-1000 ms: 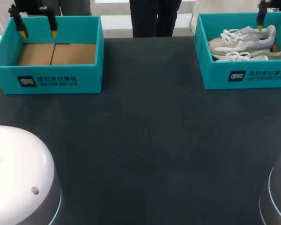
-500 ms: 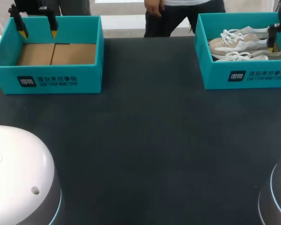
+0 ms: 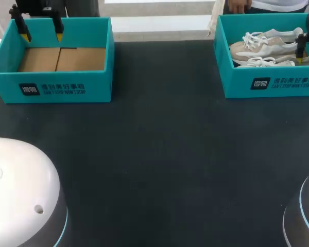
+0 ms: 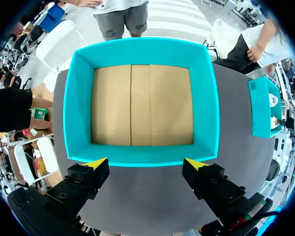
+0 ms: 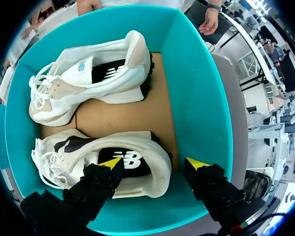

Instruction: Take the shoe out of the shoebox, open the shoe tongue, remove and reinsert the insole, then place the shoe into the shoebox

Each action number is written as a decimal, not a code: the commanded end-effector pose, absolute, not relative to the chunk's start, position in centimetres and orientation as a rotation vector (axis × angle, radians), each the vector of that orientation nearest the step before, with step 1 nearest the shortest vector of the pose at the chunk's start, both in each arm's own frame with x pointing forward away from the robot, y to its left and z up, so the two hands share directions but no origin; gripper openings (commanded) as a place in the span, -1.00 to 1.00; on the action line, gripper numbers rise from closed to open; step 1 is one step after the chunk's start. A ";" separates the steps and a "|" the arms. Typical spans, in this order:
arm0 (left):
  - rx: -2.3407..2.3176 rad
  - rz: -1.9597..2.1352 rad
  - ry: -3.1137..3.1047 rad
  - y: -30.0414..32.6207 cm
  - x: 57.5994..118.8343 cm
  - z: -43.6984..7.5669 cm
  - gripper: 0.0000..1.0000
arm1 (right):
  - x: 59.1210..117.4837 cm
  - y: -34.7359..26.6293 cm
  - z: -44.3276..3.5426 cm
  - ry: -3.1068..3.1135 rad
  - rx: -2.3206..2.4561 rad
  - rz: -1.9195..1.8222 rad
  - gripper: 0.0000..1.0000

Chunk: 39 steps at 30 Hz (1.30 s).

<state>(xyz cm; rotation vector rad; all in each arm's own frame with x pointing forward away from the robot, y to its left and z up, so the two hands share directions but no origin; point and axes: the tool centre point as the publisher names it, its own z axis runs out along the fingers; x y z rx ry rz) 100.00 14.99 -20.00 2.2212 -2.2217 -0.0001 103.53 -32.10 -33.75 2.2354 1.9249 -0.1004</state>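
Two white and beige shoes lie on their sides in the right teal shoebox [image 3: 268, 85]: a far shoe [image 5: 88, 78] and a near shoe [image 5: 83, 155]. My right gripper [image 5: 153, 163] is down inside this box at the near shoe's heel. One fingertip [image 5: 110, 163] is at the shoe's opening, over the insole; the other [image 5: 196, 163] stands clear of the heel by the box wall, so it is open. In the head view only one of its fingers [image 3: 300, 49] shows. My left gripper [image 4: 146, 163] hangs open above the empty left teal box [image 4: 137, 54].
The left box [image 3: 56, 87] stands at the table's back left, the right box at the back right. The dark table [image 3: 159, 154] stretches between them. The white bases of my arms [image 3: 15, 190] sit at the front corners.
My right gripper has dropped into the right box and shifted toward the near shoe's heel. The left arm has not moved.
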 end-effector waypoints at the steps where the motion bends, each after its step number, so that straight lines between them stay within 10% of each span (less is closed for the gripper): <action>1: 2.221 0.000 -2.222 15.0 100.0 -20.0 1.00 | 103.7 -32.5 -35.2 1.920 2.247 -0.095 0.47; 6: 2.221 0.000 -2.222 15.0 100.0 -20.0 1.00 | 103.5 -32.5 -36.3 1.928 2.236 -0.133 -0.20; 8: 2.221 0.000 -2.222 15.0 100.0 -20.0 1.00 | 103.5 -32.5 -36.5 1.922 2.238 -0.149 -1.00; 39: 2.221 0.000 -2.222 15.0 100.0 -20.0 1.00 | 101.9 -33.2 -21.0 1.677 2.279 -0.126 -1.00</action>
